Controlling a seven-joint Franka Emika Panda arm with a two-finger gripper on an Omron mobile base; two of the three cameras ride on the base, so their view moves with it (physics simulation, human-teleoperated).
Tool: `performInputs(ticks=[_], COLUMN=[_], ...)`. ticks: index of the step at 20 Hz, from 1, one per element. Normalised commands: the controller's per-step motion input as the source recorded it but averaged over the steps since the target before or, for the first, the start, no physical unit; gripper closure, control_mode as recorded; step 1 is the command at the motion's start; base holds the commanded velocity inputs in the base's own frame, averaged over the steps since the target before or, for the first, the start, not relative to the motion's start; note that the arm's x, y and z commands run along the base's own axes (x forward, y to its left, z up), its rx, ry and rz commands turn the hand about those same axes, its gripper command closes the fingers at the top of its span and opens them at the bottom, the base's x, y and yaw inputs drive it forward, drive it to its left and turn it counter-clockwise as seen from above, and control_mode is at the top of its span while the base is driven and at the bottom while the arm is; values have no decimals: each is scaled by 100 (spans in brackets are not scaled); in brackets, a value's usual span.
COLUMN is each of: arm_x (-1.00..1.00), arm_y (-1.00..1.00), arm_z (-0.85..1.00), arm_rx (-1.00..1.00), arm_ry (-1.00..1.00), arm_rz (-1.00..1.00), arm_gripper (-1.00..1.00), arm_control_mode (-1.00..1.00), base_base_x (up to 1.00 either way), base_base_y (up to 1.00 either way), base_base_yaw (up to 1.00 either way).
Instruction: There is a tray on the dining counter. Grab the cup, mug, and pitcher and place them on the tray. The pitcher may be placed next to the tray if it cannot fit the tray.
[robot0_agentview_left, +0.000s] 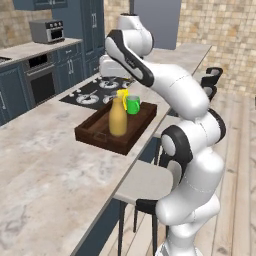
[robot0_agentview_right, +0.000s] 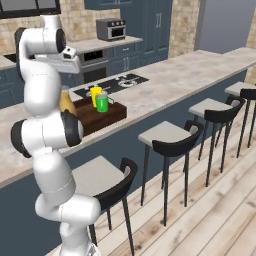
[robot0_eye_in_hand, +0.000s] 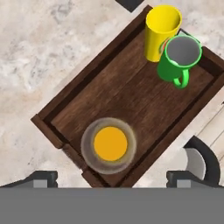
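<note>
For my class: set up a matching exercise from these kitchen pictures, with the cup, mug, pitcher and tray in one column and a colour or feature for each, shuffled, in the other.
Column one:
1. cup
2. mug
3. pitcher
4. tray

Column two:
A. dark brown wood, low sides
B. bright green, side handle
C. amber body, tallest of the three vessels
D. bright yellow, no handle

Pairs: 1-D, 2-B, 3-C, 4-A
</note>
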Motion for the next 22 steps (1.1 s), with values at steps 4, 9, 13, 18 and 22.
performInputs(ticks=[4, 9, 13, 18, 22], arm_x=[-82, -100, -99, -99, -100], arm_y=[0, 0, -1, -26, -67], arm_z=[47, 34, -5, -50, -51], arm_rx=[0, -2, -10, -8, 0], arm_ry=[-5, -8, -8, -10, -8], arm_rz=[0, 0, 0, 3, 8], arm_gripper=[-100, -100, -100, -100, -100], arm_control_mode=[-100, -100, -100, -100, -100], base_base_x=[0, 0, 0, 0, 0], base_base_y=[0, 0, 0, 0, 0], base_base_yaw=[0, 0, 0, 0, 0])
